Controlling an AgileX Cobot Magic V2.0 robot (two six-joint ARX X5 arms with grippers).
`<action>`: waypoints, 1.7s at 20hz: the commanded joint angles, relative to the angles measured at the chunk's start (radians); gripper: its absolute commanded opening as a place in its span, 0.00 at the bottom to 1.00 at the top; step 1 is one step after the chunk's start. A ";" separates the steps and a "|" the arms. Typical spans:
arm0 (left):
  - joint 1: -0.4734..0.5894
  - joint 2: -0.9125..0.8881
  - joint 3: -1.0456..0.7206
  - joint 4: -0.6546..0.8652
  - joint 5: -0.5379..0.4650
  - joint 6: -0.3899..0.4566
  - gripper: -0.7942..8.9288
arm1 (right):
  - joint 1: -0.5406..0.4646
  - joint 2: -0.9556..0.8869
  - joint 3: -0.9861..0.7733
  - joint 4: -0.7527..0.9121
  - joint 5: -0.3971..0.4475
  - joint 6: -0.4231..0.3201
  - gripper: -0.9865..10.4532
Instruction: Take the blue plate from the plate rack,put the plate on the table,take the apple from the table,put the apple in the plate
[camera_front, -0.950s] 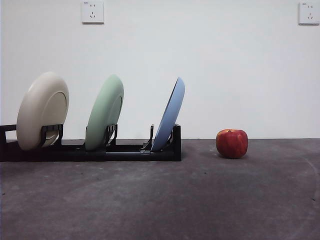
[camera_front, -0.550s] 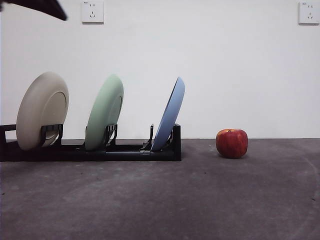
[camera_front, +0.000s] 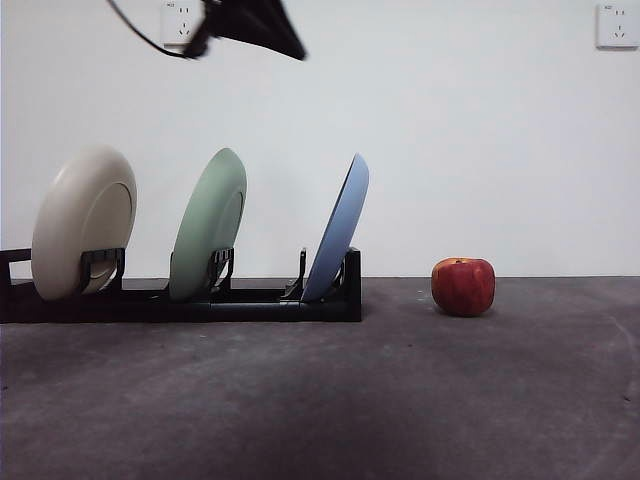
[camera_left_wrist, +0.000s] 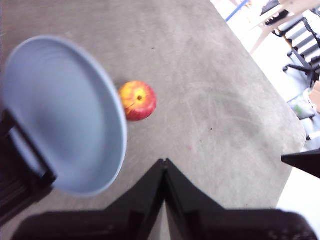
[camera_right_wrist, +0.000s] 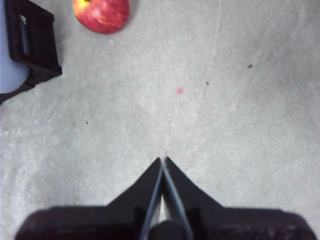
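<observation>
bench (camera_front: 420, 400): bare, no plate laid down yet.
plate rack (camera_front: 180, 300): 3 plates upright.
blue plate (camera_front: 338, 232): in end slot nearest apple, untouched.
apple (camera_front: 463, 287): on bench, beside rack end.
left gripper (camera_left_wrist: 164, 162): jaws closed, empty, above rack.
right gripper (camera_right_wrist: 163, 161): jaws closed, empty, waiting.
0 of 4 steps done.

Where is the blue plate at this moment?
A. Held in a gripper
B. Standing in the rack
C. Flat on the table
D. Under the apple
B: the blue plate stands tilted in the end slot of the plate rack, with no gripper touching it.
</observation>
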 joint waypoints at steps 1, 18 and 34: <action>-0.030 0.085 0.063 0.000 -0.027 0.018 0.08 | 0.001 0.002 0.005 -0.024 -0.002 -0.019 0.09; -0.124 0.254 0.103 0.146 -0.290 0.008 0.35 | 0.001 0.001 0.005 -0.103 0.043 -0.060 0.09; -0.123 0.289 0.103 0.138 -0.282 0.018 0.07 | 0.001 0.001 0.005 -0.101 0.069 -0.083 0.09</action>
